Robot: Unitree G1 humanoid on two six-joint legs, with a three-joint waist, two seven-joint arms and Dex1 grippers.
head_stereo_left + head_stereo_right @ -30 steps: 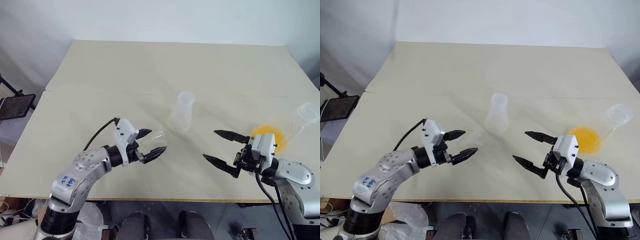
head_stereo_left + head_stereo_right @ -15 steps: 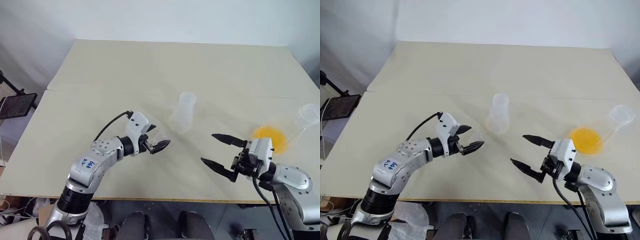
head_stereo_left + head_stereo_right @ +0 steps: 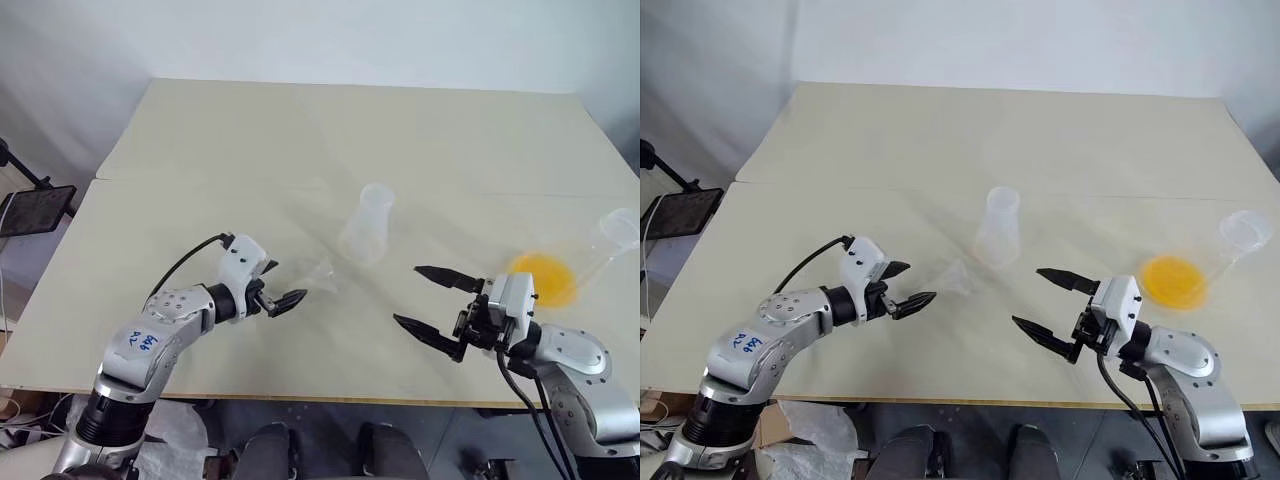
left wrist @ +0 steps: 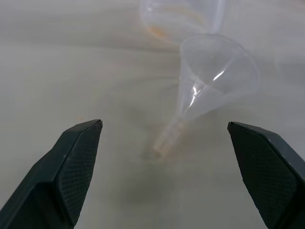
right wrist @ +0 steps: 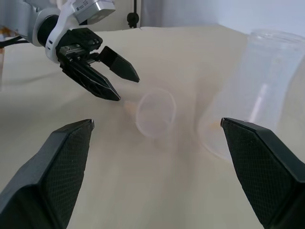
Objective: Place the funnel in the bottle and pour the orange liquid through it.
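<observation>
Funnel lay on its side on the pale desk, free of any grip, stem toward the left claw and wide mouth toward the bottle. Left claw was just beside the stem tip without touching it, its two black fingers spread wide and empty; in the left wrist view the funnel sat ahead between the two fingertips, apart from both. Bottle stood upright near the middle of the desk, just beyond the funnel, clear, with no liquid visible inside. Right claw hovered over the front of the desk to the right of the bottle, fingers fully apart, nothing held. Orange liquid sat in the belly of a clear round flask standing upright near the desk's right edge, neck pointing up, well apart from the bottle. Flask was near the right claw's wrist, not touched
</observation>
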